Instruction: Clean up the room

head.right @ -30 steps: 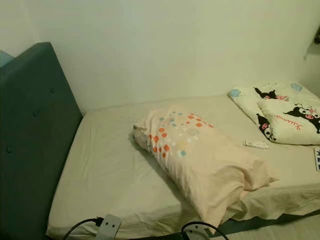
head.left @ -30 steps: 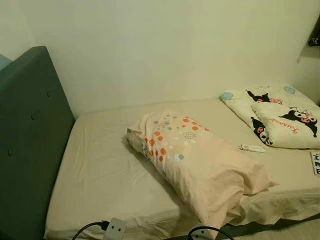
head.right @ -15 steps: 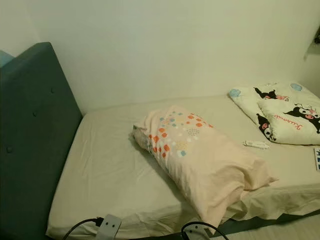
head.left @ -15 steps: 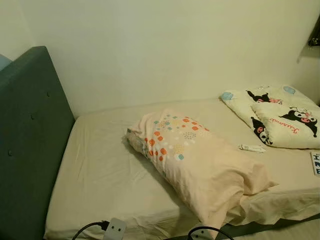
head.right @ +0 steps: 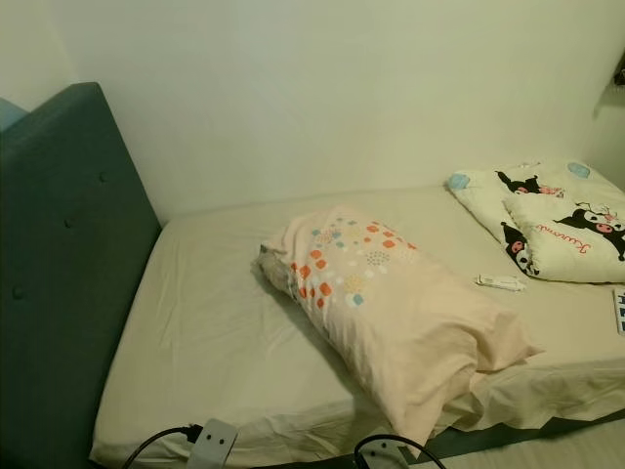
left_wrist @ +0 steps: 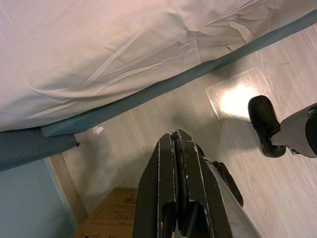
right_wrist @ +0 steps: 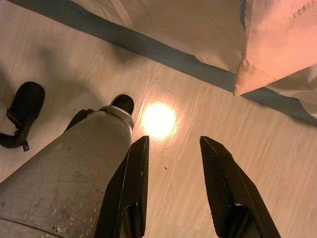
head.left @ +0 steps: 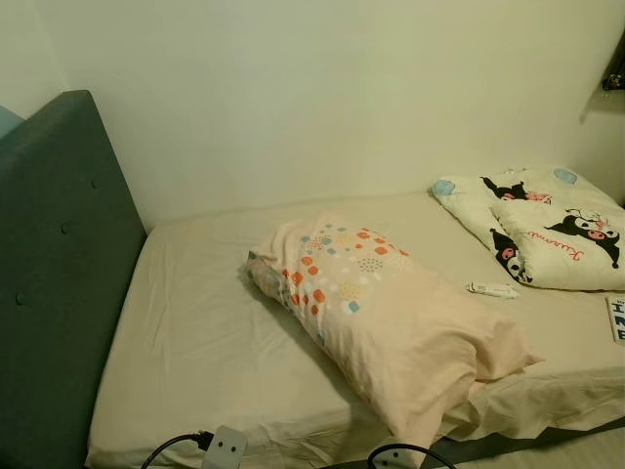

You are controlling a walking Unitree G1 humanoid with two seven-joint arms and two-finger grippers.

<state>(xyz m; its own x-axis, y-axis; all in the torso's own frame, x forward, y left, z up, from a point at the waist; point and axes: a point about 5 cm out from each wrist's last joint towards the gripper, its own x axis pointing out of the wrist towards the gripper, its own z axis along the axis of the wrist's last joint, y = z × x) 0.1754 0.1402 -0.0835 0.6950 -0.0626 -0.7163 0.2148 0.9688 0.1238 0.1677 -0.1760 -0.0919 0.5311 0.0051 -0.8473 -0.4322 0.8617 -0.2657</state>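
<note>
A peach pillow (head.left: 391, 313) with coloured dots lies slantwise across the middle of the bed (head.left: 195, 342), one corner hanging over the near edge. A folded cartoon-print quilt (head.left: 547, 230) sits at the bed's far right. A small white tube (head.left: 491, 289) lies on the sheet in front of the quilt. My left gripper (left_wrist: 174, 144) hangs shut above the wood floor by the bed's side. Beside the bed's edge my right gripper (right_wrist: 173, 153) hangs open over the floor, with nothing between its fingers.
A tall teal headboard (head.left: 54, 274) stands along the left. White parts of my own arms with black cables show at the bed's near edge. A card with black letters (head.left: 617, 318) rests at the right edge. A cardboard box (left_wrist: 111, 215) sits on the floor under my left gripper.
</note>
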